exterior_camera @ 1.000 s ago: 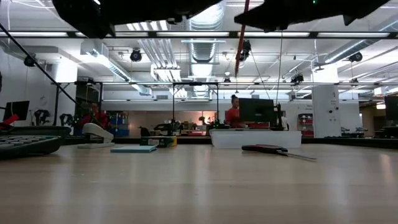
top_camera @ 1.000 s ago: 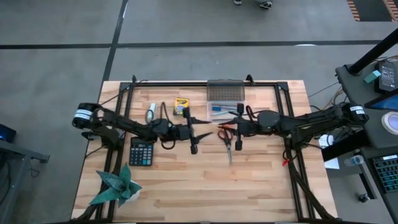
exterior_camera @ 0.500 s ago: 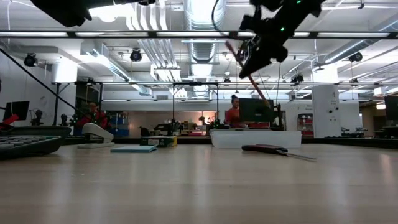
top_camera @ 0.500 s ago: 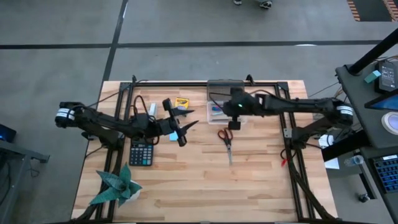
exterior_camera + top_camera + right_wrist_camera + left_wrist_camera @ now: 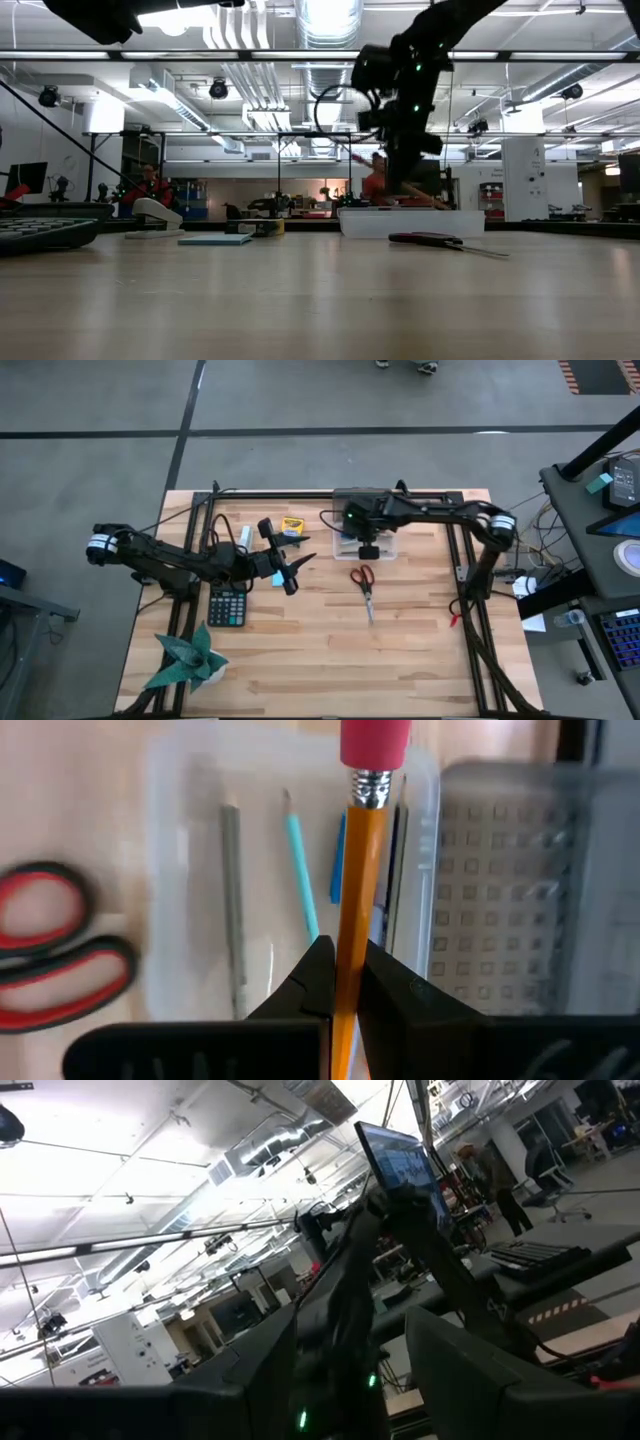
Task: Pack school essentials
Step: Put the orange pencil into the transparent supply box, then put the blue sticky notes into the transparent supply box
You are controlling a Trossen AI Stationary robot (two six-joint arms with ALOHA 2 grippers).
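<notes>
Above the clear plastic pencil box (image 5: pixel 290 870), which already holds a few pens, the right gripper (image 5: pixel 340 982) pinches an orange pencil with a pink eraser (image 5: pixel 358 880), while the red-handled scissors (image 5: pixel 363 582) beside that box remain unpacked.

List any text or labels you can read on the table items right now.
None can be read.
Crayon box: has print, too small to read.
Calculator: keys and display too small to read.
Pencil in the right gripper: no lettering shows.
</notes>
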